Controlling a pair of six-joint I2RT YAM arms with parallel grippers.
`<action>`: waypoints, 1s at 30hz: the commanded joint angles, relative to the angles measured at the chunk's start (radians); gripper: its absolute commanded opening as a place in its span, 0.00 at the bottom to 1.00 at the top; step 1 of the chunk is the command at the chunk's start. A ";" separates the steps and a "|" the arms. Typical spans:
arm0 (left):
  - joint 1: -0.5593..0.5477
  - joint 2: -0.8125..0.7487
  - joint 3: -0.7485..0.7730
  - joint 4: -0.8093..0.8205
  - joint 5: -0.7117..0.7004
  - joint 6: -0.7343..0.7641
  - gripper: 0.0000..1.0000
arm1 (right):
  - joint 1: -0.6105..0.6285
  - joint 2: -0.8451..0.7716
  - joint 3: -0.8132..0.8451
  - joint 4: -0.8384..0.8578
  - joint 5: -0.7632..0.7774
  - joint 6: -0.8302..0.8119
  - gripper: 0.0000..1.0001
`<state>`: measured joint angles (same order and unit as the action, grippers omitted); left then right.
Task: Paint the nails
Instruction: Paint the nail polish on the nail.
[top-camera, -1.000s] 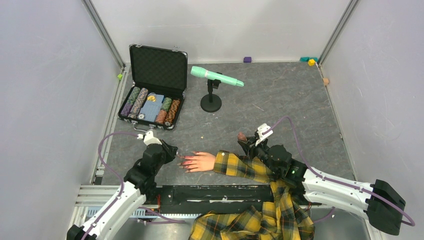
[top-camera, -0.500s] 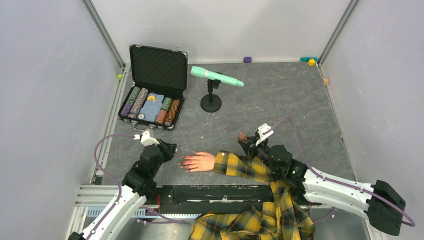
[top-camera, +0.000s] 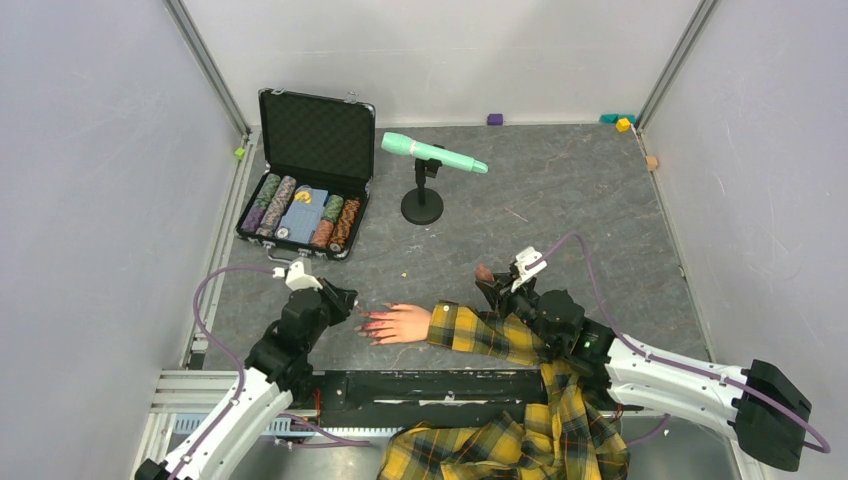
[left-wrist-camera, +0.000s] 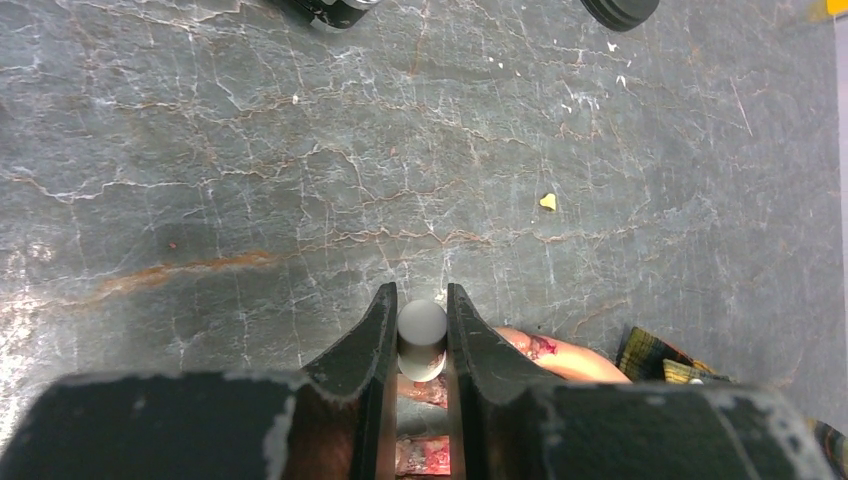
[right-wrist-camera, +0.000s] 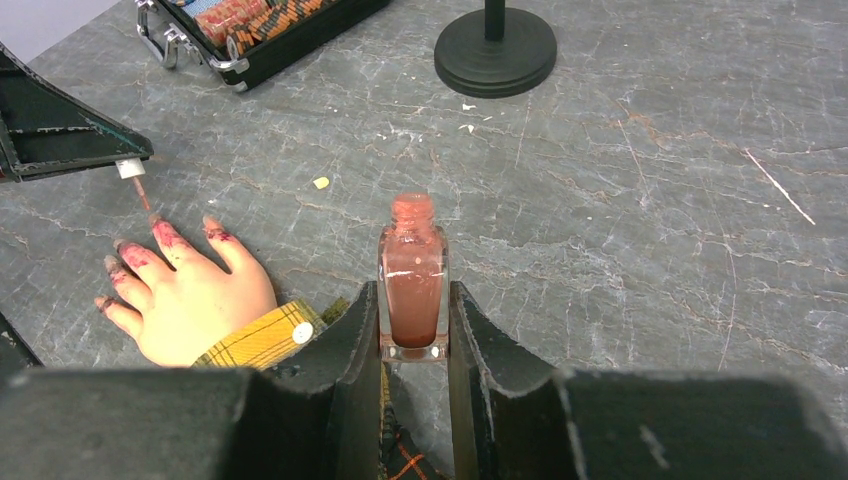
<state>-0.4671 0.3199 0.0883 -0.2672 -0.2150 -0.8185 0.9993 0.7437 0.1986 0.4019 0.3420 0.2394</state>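
Nails (right-wrist-camera: 166, 234) showing smeared red on mannequin hand (right-wrist-camera: 200, 300), which is lying near-centre on bench (right-wrist-camera: 620, 200). Left claw (left-wrist-camera: 421, 305) gripping brush cap (left-wrist-camera: 422, 325), with brush (right-wrist-camera: 141, 192) hovering just beside the nails. Right claw (right-wrist-camera: 413, 300) clamping uncapped polish bottle (right-wrist-camera: 413, 265) upright, right of the hand.

Grey marbled table (top-camera: 560, 200). Far left: black case (top-camera: 262, 232) open, lid (top-camera: 318, 135) standing upright, rows of coloured poker chips (top-camera: 275, 205) in the tray. Just right of it, not touching: mint-green microphone (top-camera: 432, 153) clipped at a slant on a short black stand, round base (top-camera: 422, 205) flat on the table. By the far wall: purple block (top-camera: 494, 119). Far right corner: teal block (top-camera: 610, 118) and yellow block (top-camera: 623, 125) side by side. Tiny yellowish crumb (left-wrist-camera: 547, 201) on the open surface.
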 joint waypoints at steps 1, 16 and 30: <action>-0.002 0.014 0.001 0.065 0.019 0.042 0.02 | 0.002 0.002 0.002 0.052 0.010 0.003 0.00; -0.001 0.057 0.001 0.113 0.049 0.064 0.02 | 0.002 0.006 0.001 0.055 0.009 0.005 0.00; -0.001 0.093 0.004 0.129 0.051 0.065 0.02 | 0.001 0.007 0.002 0.055 0.011 0.003 0.00</action>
<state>-0.4667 0.4019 0.0883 -0.1833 -0.1715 -0.7845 0.9993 0.7521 0.1986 0.4023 0.3416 0.2398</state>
